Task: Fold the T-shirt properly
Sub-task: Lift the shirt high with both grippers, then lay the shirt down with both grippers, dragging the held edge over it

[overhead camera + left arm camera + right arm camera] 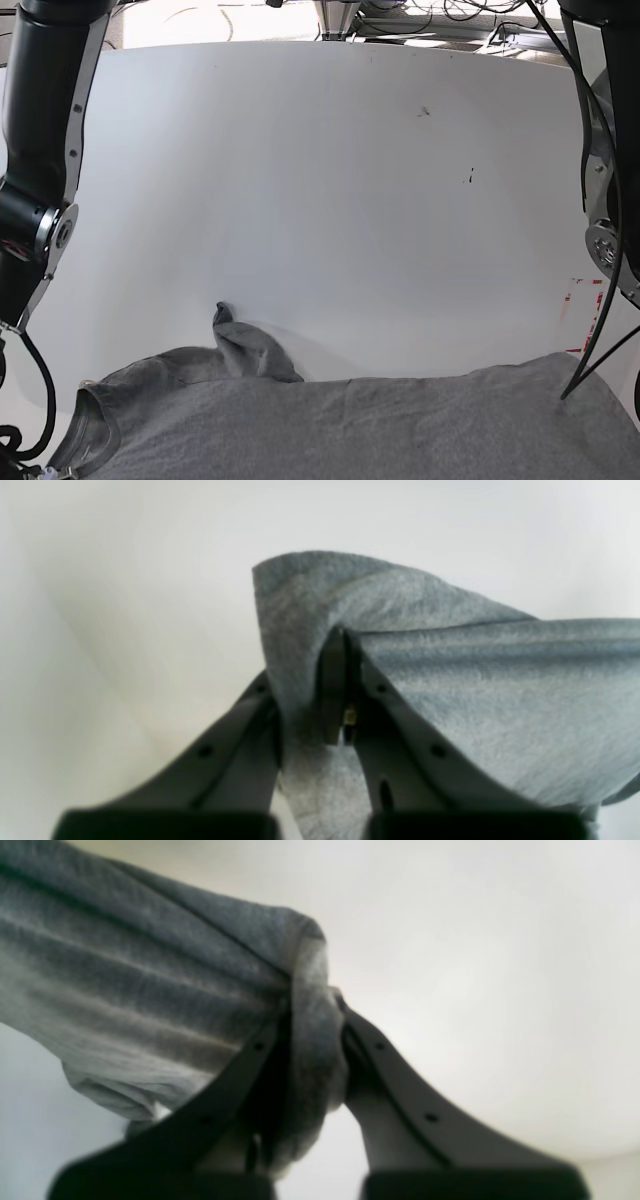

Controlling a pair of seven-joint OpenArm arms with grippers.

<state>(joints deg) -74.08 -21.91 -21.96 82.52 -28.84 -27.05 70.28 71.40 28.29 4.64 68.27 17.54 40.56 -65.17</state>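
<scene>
The left gripper (345, 680) is pinched tight on a bunched fold of the T-shirt (500, 700), the grey fabric wrapping over and between its closed jaws, and the right gripper (312, 1040) is clamped the same way on another gathered edge of the T-shirt (140, 990), with cloth squeezed into a thick roll between its jaws. From the base view neither gripper itself can be seen (both sit below the bottom edge of that picture), only the upper arms at either side. The T-shirt (350, 430) is held up in the air above the near part of the white surface (330, 180), spread wide across the bottom of the view, with a small peak of fabric poking up left of centre and a ribbed hem or collar edge showing at the far left; most of the surface beyond it is bare apart from a few small dark specks. The cloth looks thin, soft and light, so I would expect it to sag and drape from wherever it is held, and to slide little on the jaws once bunched. It seems best taken at edges or corners, well apart, so the span between the two holds stays taut and the fold comes down flat instead of crumpled.
</scene>
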